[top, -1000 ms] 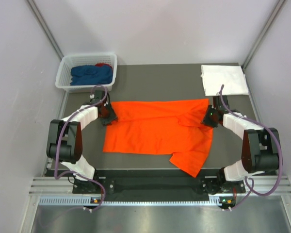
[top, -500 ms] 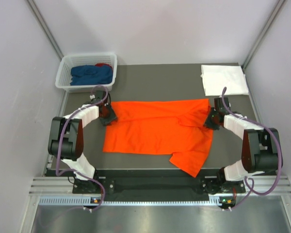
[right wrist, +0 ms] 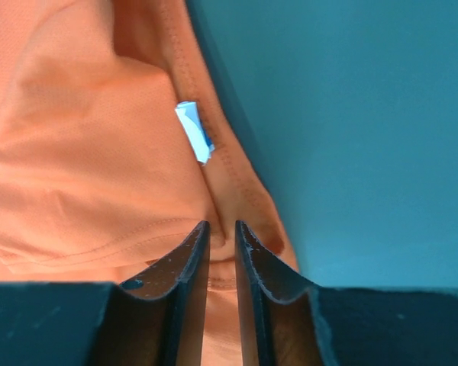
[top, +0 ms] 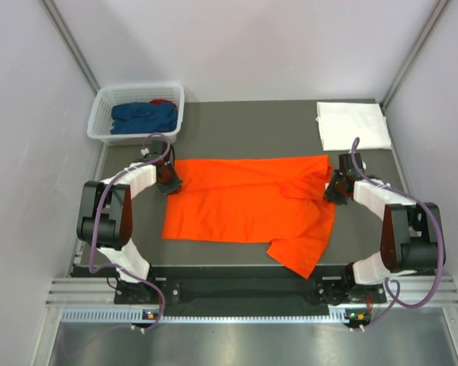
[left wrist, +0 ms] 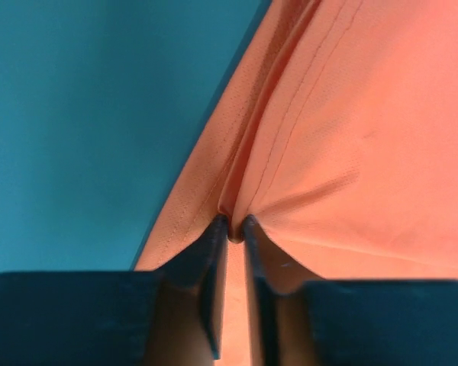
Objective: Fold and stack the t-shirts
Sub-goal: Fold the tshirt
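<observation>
The orange t-shirt (top: 248,206) lies spread flat across the middle of the table, one sleeve hanging toward the near edge. My left gripper (top: 170,181) is at its far-left edge. In the left wrist view the left gripper (left wrist: 231,223) is shut on a pinched ridge of the orange t-shirt (left wrist: 351,137). My right gripper (top: 334,187) is at the shirt's far-right edge. Seen from the right wrist, the right gripper (right wrist: 221,226) is closing on a fold of orange t-shirt (right wrist: 84,152) beside a small white label (right wrist: 193,131). A white t-shirt (top: 353,126) lies folded at the back right.
A white lattice basket (top: 103,122) stands at the back left, holding a crumpled dark blue t-shirt (top: 143,117) and a bit of red t-shirt (top: 165,101). Grey walls close in on both sides. The table's near edge runs just past the hanging sleeve (top: 299,252).
The left gripper's jaws have closed onto the shirt's left edge. The right gripper has shifted slightly outward to the right.
</observation>
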